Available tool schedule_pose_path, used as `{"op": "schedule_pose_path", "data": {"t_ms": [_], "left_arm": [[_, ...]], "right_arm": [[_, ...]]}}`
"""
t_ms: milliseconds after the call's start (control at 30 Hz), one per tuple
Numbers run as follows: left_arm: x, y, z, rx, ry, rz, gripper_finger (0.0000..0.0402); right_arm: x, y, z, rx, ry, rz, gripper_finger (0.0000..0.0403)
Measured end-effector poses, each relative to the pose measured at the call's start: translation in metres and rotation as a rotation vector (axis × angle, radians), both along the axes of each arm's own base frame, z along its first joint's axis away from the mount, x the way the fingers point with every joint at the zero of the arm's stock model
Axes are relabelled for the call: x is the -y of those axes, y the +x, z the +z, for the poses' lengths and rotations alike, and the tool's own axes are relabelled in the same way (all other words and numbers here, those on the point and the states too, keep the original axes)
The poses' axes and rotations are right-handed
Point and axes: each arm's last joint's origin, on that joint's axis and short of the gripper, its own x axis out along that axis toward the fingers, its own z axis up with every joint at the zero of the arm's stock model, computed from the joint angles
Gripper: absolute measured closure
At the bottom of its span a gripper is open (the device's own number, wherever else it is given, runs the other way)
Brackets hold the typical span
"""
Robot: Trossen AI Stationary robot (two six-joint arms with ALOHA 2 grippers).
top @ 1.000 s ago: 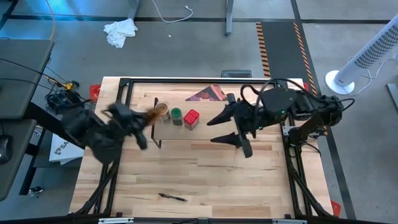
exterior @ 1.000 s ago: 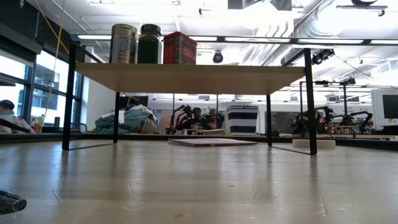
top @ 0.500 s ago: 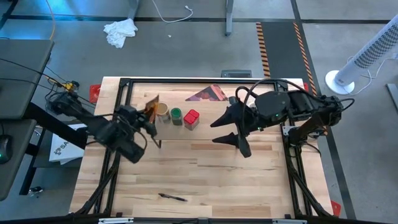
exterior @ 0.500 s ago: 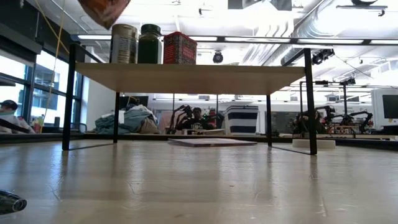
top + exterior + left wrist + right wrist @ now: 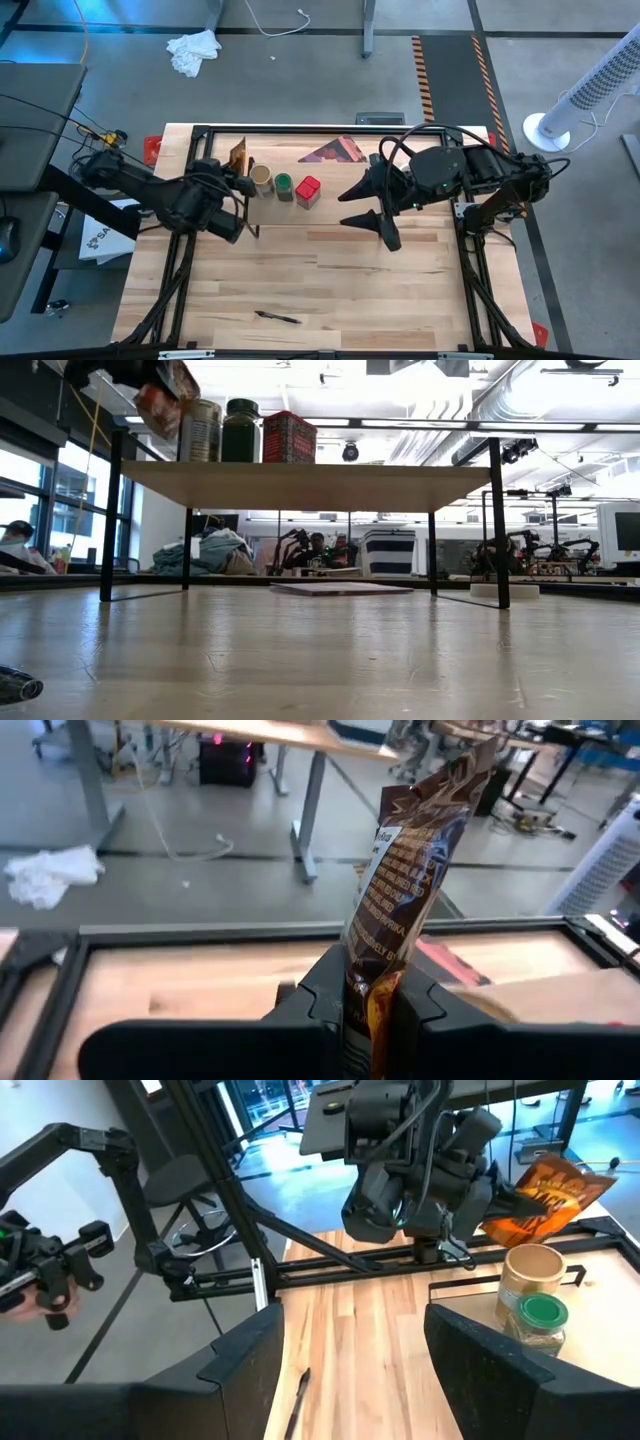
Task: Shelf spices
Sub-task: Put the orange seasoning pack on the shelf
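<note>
Flat, glossy brown-orange packet (image 5: 405, 890), crinkled foil with printed text, stands upright, pinched at its lower edge by my left gripper (image 5: 366, 1010). It hangs above the shelf (image 5: 300, 475) end, just beside the tan-topped jar (image 5: 261, 178); round green-lidded jar (image 5: 283, 185) and boxy red tin (image 5: 308, 190) sit beyond. Right wrist view best shows its orange face. My right gripper (image 5: 368, 207) waits spread over the shelf's other end.

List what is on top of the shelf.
On the shelf, at its left end: a tan-topped jar, a green-lidded jar and a red tin. The right arm covers part of the board.
</note>
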Motion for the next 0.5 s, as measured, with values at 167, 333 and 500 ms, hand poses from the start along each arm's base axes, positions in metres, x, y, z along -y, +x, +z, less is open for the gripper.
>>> {"op": "schedule_pose_path", "data": {"t_ms": [167, 333, 500], "left_arm": [[0.007, 0.007, -0.010, 0.037, -0.060, 0.001, 0.0382], [0.015, 0.017, -0.016, 0.088, -0.047, -0.022, 0.0382], [0.023, 0.031, -0.025, 0.108, -0.068, -0.028, 0.0382]], "right_arm": [[0.000, 0.000, 0.000, 0.000, -0.004, 0.000, 0.0165], [0.000, 0.000, 0.000, 0.004, -0.027, 0.009, 0.0165], [0.000, 0.000, 0.000, 0.004, -0.028, 0.009, 0.0165]]}}
